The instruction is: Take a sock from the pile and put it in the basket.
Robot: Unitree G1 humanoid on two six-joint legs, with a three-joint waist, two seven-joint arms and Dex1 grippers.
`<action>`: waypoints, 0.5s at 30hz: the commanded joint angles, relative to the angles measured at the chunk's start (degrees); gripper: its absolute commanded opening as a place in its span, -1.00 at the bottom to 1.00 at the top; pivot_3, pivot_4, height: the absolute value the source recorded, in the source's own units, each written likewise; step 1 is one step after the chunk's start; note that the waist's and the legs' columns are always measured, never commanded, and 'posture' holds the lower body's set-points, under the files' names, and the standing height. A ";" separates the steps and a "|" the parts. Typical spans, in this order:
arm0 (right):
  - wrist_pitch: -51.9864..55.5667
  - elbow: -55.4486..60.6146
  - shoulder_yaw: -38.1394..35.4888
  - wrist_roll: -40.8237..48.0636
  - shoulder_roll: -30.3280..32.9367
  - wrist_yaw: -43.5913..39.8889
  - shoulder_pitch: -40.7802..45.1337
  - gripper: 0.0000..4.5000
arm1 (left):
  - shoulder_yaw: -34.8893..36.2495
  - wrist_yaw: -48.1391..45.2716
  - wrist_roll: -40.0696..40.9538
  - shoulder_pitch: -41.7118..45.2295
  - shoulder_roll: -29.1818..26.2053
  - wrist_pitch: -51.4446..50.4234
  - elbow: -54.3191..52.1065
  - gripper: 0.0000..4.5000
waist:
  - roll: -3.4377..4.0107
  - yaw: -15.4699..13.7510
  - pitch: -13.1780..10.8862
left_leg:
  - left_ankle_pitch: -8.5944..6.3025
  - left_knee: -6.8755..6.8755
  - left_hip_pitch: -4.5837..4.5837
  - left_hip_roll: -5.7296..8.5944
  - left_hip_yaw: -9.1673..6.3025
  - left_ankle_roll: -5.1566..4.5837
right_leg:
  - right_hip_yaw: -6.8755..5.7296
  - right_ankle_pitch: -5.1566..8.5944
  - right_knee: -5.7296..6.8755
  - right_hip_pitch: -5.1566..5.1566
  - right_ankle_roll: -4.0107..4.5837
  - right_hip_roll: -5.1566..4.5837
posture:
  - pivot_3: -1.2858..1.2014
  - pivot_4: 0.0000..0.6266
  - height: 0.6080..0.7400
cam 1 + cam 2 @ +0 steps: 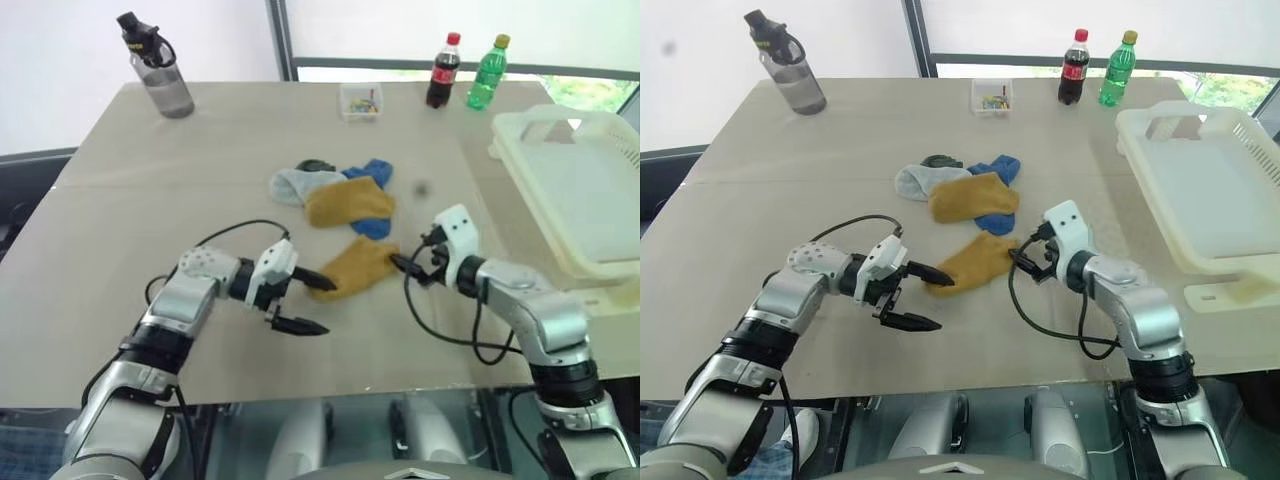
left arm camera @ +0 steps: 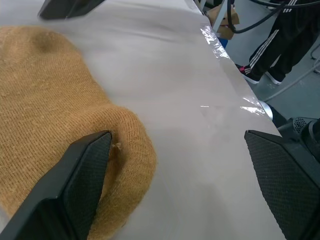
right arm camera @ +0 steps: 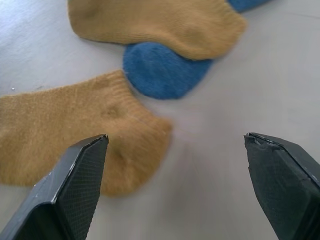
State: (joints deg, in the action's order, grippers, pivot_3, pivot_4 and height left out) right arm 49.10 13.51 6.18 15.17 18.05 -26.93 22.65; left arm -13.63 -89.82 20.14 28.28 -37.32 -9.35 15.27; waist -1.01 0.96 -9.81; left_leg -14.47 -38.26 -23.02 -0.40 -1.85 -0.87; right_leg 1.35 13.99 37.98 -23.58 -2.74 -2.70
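The pile (image 1: 335, 195) of mustard, blue and pale grey socks lies mid-table. Apart from it, nearer me, lies a single mustard sock (image 1: 360, 265). My left gripper (image 1: 330, 307) is open at that sock's left end, with one finger (image 2: 75, 190) over the sock's (image 2: 50, 125) rounded edge and the other over bare table. From the right, my open right gripper (image 1: 412, 262) points at the same sock (image 3: 75, 140), and nothing sits between its fingers. A blue sock (image 3: 160, 70) shows beyond it. The cream basket (image 1: 505, 150) stands at the table's right edge.
A grey water bottle (image 1: 160, 70) stands at the far left. A small clear box (image 1: 361, 101), a cola bottle (image 1: 442, 70) and a green bottle (image 1: 487, 72) line the far edge. A person's legs (image 2: 280, 35) show beyond the table.
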 commanded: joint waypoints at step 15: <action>-5.39 -1.23 4.25 -1.99 2.95 -4.18 -2.65 -0.97 | 1.64 -0.71 -0.52 1.54 1.66 4.08 0.99 1.00 | 0.01 -0.23 0.00 | 0.00 -0.01 0.03 0.00 -0.04 0.00 | -0.04 0.00 0.04 0.02 0.00 0.00 | 0.03 -0.52 1.00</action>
State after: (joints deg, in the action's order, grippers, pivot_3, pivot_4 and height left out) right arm 42.00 10.24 11.96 12.28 19.92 -30.64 21.16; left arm -13.43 -89.89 19.39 28.94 -35.82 -6.78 16.19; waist -1.00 0.73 -9.81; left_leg -14.47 -38.26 -22.99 -0.39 -1.90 -0.87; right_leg 1.32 13.99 38.01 -23.55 -2.74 -2.71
